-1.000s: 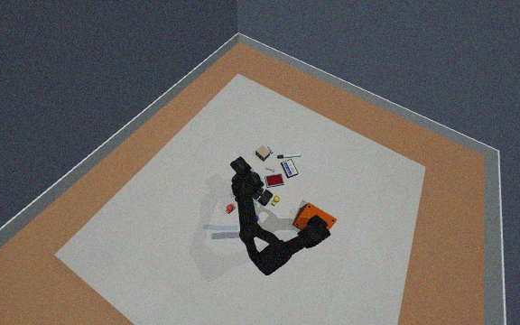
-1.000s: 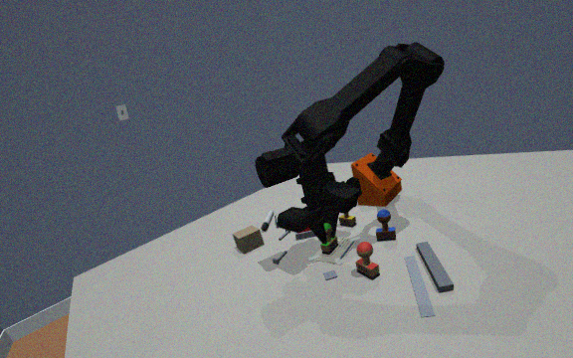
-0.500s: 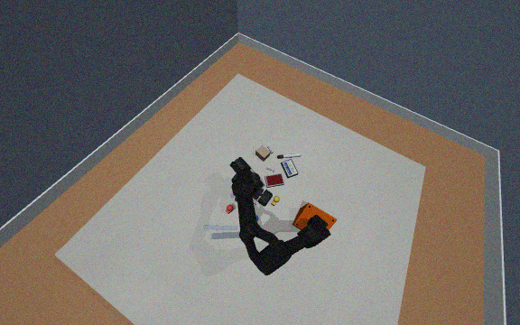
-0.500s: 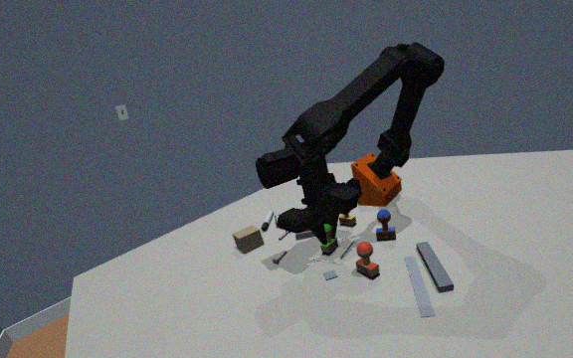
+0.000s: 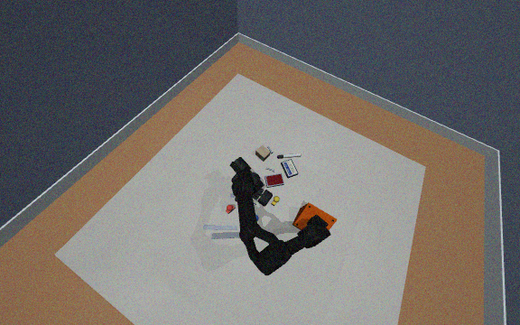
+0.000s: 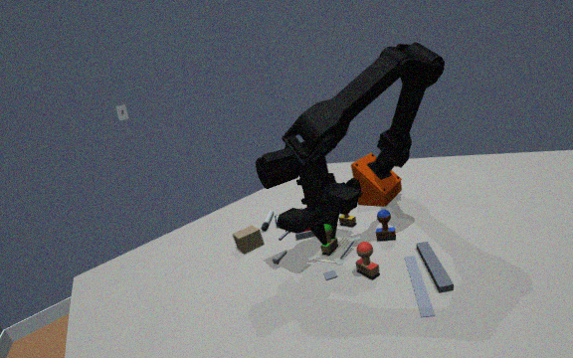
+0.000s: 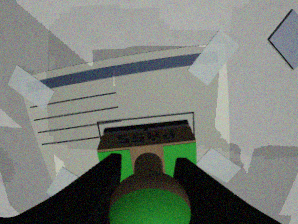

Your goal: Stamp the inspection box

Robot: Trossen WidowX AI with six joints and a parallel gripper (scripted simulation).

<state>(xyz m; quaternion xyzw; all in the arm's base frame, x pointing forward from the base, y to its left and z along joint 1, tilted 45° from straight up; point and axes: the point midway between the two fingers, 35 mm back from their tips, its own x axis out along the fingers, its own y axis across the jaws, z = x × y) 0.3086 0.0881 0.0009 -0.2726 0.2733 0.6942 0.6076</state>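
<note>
The green PASS stamp (image 6: 329, 247) (image 7: 150, 206) is upright between the fingers of my gripper (image 6: 328, 236) (image 7: 148, 165), which is shut on it. The stamp is over the taped card (image 7: 150, 95). Its base covers much of the outlined inspection box (image 7: 193, 125); the box's top line and upper corners show beyond it, and its lower part is hidden. I cannot tell whether the rubber touches the card, or whether there is ink or a print beneath. The red ink pad (image 5: 273, 181) lies open on the bench, partly hidden behind the gripper in the exterior view.
A red stamp (image 5: 229, 208) (image 6: 367, 268), a blue stamp (image 6: 385, 234) and a yellow stamp (image 5: 276, 199) (image 6: 347, 221) stand nearby. A wooden block (image 5: 263, 153) (image 6: 248, 240), a marker (image 5: 292, 155), a small grey tile (image 6: 330, 274) (image 7: 287, 39), a ruler (image 6: 419, 286) and a grey bar (image 6: 435, 268) lie around.
</note>
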